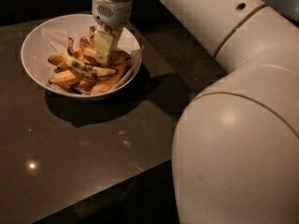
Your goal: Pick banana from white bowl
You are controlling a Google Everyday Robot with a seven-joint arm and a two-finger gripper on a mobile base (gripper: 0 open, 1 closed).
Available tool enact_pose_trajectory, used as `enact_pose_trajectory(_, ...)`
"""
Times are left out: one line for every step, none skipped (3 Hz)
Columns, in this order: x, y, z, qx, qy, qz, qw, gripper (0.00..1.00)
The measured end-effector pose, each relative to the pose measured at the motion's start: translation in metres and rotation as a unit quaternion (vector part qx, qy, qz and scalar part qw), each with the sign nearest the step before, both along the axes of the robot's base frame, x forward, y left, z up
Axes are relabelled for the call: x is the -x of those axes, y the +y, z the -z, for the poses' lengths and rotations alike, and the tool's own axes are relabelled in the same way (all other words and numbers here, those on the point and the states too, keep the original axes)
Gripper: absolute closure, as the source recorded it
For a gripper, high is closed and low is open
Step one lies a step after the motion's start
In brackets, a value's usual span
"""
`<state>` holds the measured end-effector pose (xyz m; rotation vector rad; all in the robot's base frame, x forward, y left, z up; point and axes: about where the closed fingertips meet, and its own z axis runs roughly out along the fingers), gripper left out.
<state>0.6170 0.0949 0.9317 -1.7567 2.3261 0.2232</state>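
Observation:
The white bowl (37,41) stands on the dark table at the upper left. It holds a speckled yellow banana (120,56) lying across the top of the pile. A banana with black blotches and an upturned stem (88,70) lies in front of it, over orange wedge pieces (63,77). My gripper (103,50) reaches straight down into the bowl. Its pale fingers (104,40) are closed around the middle of the speckled banana, which shows on both sides of them. The banana still rests on the pile.
My large white arm (233,125) fills the right side and hides the table's right part. The dark glossy table (84,143) runs forward to its front edge at the lower left. The bowl casts a shadow to its lower right.

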Motion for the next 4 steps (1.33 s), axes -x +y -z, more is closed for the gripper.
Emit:
enact_pose_trajectory(-0.005,0.006,0.0,-0.008,-0.009,-0.001,0.9999,1.0)
enact_pose_trajectory(0.012,0.008,-0.052,-0.041,-0.047,-0.022,0.9978,1.0)
enact_pose_trajectory(0.007,0.014,-0.056,-0.043,-0.058,-0.025,0.9971,1.0)
enact_pose_trajectory(0.048,0.016,-0.092,-0.064,-0.072,-0.021,0.9951,1.0)
